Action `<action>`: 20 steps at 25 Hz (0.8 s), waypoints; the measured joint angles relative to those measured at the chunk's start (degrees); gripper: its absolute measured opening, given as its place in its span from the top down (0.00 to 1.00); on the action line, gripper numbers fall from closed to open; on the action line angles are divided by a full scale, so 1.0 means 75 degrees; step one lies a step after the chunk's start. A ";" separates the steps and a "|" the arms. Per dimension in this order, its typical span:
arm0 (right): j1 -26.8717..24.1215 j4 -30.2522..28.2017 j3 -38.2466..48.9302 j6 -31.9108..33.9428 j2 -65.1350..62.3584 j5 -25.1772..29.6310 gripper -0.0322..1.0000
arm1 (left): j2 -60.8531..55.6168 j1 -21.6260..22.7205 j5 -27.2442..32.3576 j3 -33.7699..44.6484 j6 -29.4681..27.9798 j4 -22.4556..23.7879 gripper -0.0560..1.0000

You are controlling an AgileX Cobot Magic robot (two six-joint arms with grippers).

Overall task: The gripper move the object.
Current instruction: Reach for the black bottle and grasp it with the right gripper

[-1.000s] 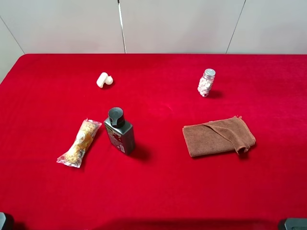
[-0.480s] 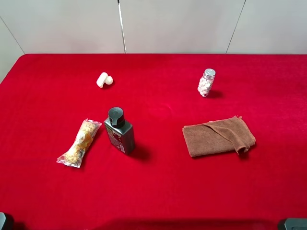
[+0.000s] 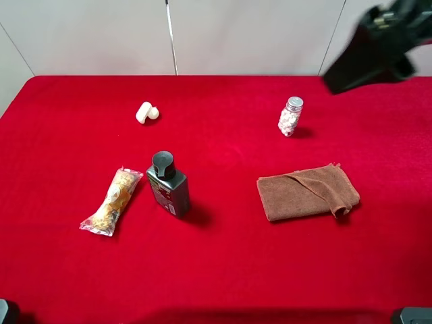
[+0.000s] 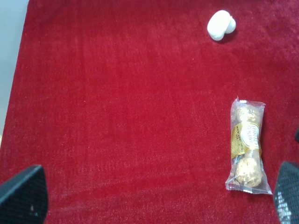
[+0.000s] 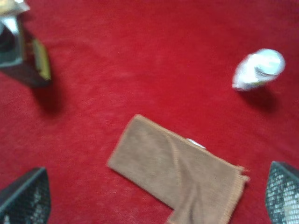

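The object, a small dark grey bottle [image 3: 167,183] with a black round cap, stands on the red table left of the middle. It shows blurred at the edge of the right wrist view [image 5: 21,60]. My right arm [image 3: 374,47] is a blurred black shape high at the far right, well away from the bottle. My right gripper [image 5: 154,196] is open and empty above the brown cloth. My left gripper [image 4: 154,200] is open and empty over bare red cloth, to the left of the snack packet. The left gripper does not show in the exterior view.
A clear snack packet [image 3: 113,200] lies just left of the bottle. A small white object [image 3: 146,112] lies at the back left. A clear jar of white pills [image 3: 291,116] stands at the back right. A folded brown cloth [image 3: 308,192] lies right of the middle.
My right arm has come into the exterior view at the top right. Nothing on the table has moved.
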 joint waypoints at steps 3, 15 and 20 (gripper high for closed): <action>0.0558 -0.0042 -0.0454 0.0227 0.0651 0.0284 0.30 | 0.0000 0.0000 0.0000 0.0000 0.0000 0.0000 0.04; 0.2093 -0.0235 -0.1455 0.0934 0.2469 0.0541 0.30 | 0.0000 0.0000 0.0000 0.0000 0.0000 0.0000 0.04; 0.2640 -0.0381 -0.1839 0.1356 0.3117 0.0517 0.30 | 0.0000 0.0000 0.0000 0.0000 0.0000 0.0000 0.04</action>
